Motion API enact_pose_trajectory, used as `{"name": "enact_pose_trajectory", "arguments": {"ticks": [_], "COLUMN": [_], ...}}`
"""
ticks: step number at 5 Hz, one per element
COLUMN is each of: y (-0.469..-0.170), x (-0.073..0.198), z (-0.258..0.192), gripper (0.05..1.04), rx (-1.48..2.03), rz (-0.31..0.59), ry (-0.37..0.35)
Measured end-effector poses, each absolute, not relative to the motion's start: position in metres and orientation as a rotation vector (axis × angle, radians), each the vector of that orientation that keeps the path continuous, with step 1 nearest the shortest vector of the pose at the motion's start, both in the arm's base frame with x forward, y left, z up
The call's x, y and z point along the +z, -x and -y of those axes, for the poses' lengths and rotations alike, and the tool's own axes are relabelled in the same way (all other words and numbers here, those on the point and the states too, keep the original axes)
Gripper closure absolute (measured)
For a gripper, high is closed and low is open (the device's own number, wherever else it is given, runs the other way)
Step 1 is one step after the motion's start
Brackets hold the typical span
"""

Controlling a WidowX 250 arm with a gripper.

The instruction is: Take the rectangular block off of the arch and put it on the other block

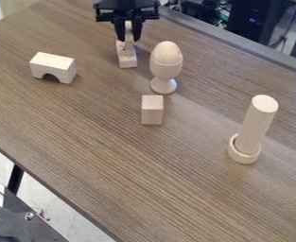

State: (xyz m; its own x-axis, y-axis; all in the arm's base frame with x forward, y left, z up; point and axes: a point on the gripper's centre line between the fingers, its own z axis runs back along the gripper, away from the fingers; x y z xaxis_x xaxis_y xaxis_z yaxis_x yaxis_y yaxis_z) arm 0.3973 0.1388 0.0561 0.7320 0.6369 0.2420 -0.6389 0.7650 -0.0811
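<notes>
So there's one arch (54,66) left of the egg cup (165,71); behind-left of the cup, one slim, pale rectangular block (128,29) pinched in the gripper's (128,39) fingers over one flat block (127,58) (can't tell if they're touching, lol); one stubby block (152,111) in front; one egg (167,52) on the cup; one cylinder (257,120) in one ring (243,157), front-right.

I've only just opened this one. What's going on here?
A robot arm has its gripper at a rectangular block on the table's far side. More pale wood shows right at the gripper, probably the piece meant to go on top; whether it is held or released I can't tell. The arch has nothing on it. Nearer the camera are a small block, an egg in a cup and a leaning cylinder.
</notes>
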Motion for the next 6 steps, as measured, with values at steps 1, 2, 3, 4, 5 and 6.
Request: {"name": "enact_pose_trajectory", "arguments": {"ticks": [1, 2, 3, 4, 5, 6], "y": [-0.396, -0.393, -0.390, -0.389, -0.385, -0.387], "x": [0.054, 0.053, 0.053, 0.052, 0.049, 0.052], "z": [-0.138, -0.136, -0.136, -0.136, -0.132, -0.126], "gripper": [0.827, 0.827, 0.827, 0.796, 0.501, 0.193], "rx": [0.708, 0.713, 0.722, 0.724, 0.726, 0.667], "rz": [0.259, 0.251, 0.251, 0.251, 0.223, 0.211], "ry": [-0.002, 0.001, 0.001, -0.001, 0.005, -0.012]}}
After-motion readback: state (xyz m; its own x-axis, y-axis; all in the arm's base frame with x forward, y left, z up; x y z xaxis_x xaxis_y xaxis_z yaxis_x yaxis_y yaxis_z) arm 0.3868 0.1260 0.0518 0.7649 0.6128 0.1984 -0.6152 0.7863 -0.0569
